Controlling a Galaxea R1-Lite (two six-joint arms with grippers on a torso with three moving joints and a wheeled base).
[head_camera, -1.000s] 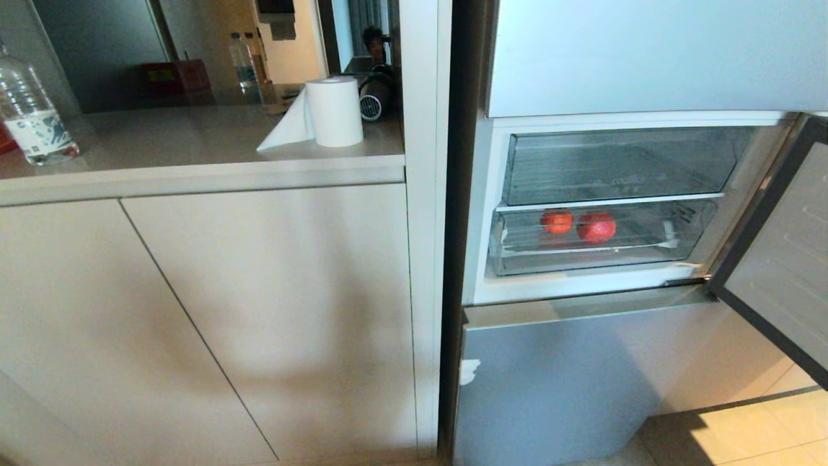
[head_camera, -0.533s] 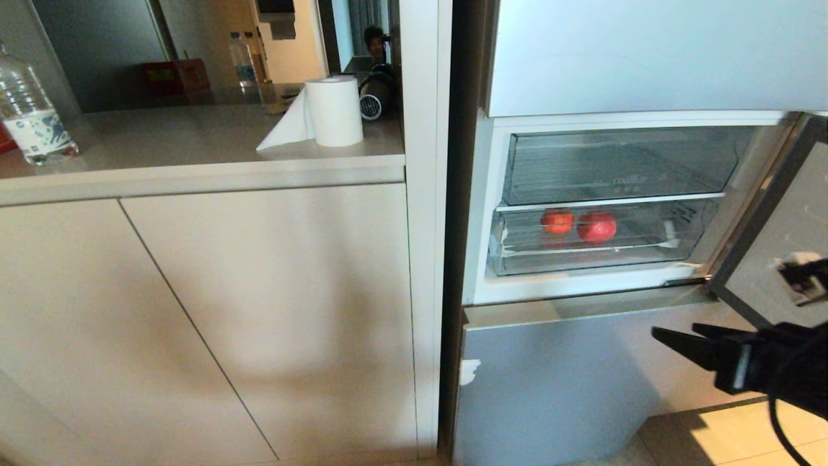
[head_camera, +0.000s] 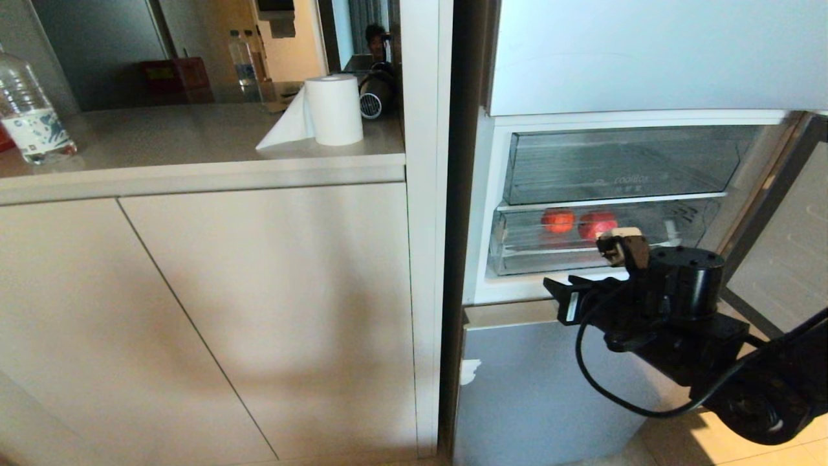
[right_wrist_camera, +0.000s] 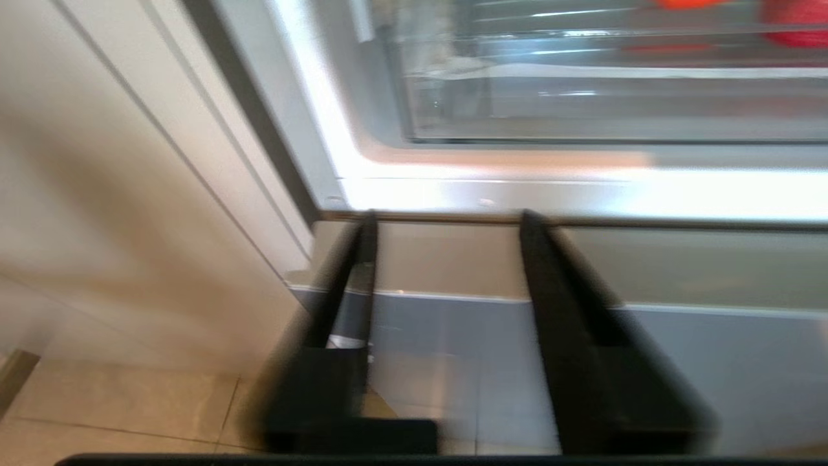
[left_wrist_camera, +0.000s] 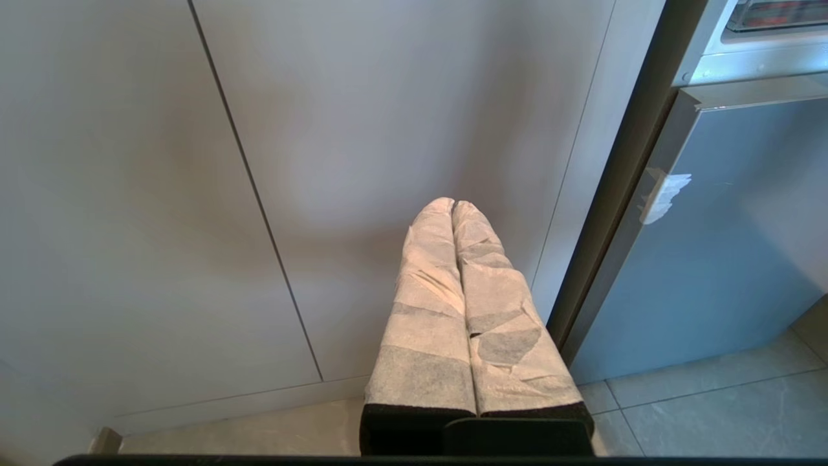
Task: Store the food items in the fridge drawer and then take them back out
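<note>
kitchen cupboards (head_camera: 213, 310) are seen on the left, with a paper roll (head_camera: 333, 110) and a bottle (head_camera: 29, 110) on the counter (head_camera: 194, 145). on the right, the fridge (head_camera: 614, 58) is seen with its door (head_camera: 786, 259) swung open.

two red fruits (head_camera: 557, 221) are seen inside the low drawer (head_camera: 517, 249), side by side, near its middle. the drawer is pushed in. a second clear drawer (head_camera: 614, 165) is seen above it.

what could go wrong: the fruits are round and smooth, so they could be made to roll if the drawer is pulled out too fast. the drawer front could be missed or bumped by the claw, since the claw is held low, by the ledge under the drawer. the clear front could be scraped by a hard push. the open door is close to the arm on the right, so it could be knocked.

the right claw (right_wrist_camera: 446, 223) is seen spread apart, about halfway. nothing is held between its fingers, and nothing is seen to be touched by it. it is pointed at the fridge, just below the drawer.

the left claw (left_wrist_camera: 453, 206) is pressed together with nothing in it, and is parked low by the cupboards.
</note>
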